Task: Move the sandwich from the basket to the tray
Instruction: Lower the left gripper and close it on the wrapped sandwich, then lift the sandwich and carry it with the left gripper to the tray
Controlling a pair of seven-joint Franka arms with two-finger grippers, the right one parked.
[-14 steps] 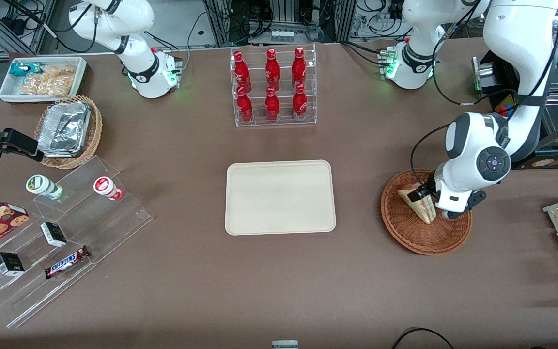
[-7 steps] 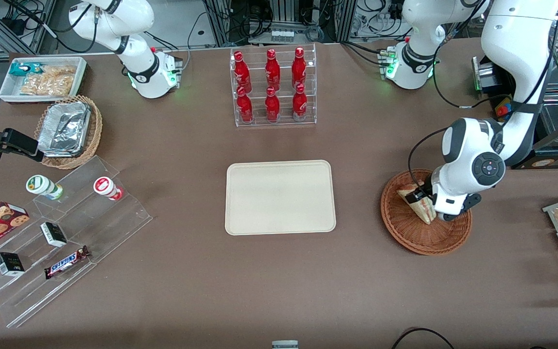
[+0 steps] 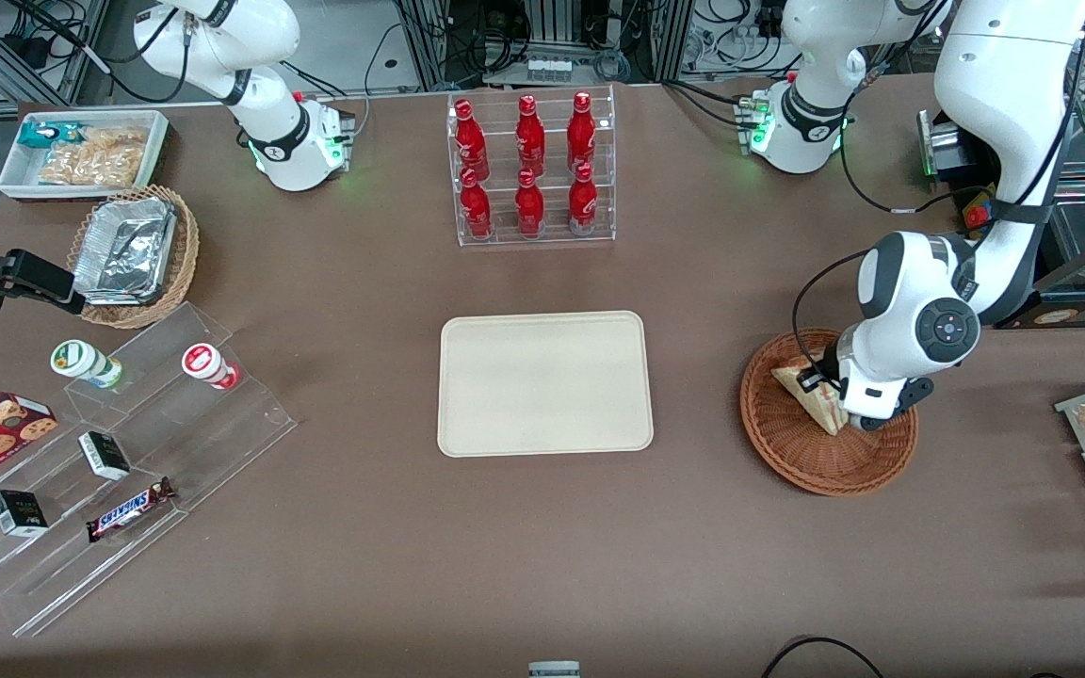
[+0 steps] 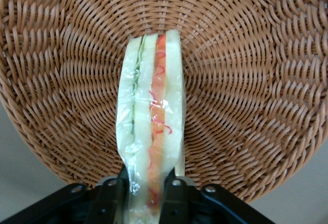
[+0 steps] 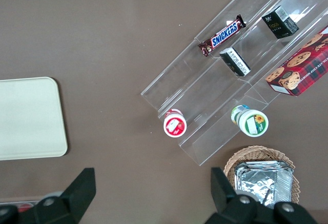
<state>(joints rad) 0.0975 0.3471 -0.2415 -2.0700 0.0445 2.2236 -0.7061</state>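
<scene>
reddish-brown wicker makes up the basket [image 3: 828, 443], which sits on the brown tabletop [image 3: 693, 527] toward the working arm's end, well apart from the tray [image 3: 543, 383]; the sandwich [image 3: 814, 394] lies inside the basket, a pale wedge in clear wrap with its green and red filling layers showing along the cut edge; in the wrist view the sandwich [image 4: 150, 126] stretches across the woven basket [image 4: 246, 90] floor, and the tool [image 4: 143, 196] is clamped on its near end, 1 black finger [image 4: 114, 198] pressed to each bread face so the wrap bunches between them; in the front view the tool [image 3: 830, 381] is low over the basket, with the white wrist housing above it; the beige tray lies flat at the middle of the tabletop with nothing on it; a clear rack of 6 red bottles [image 3: 530, 168] stands farther from the front camera than the tray.
</scene>
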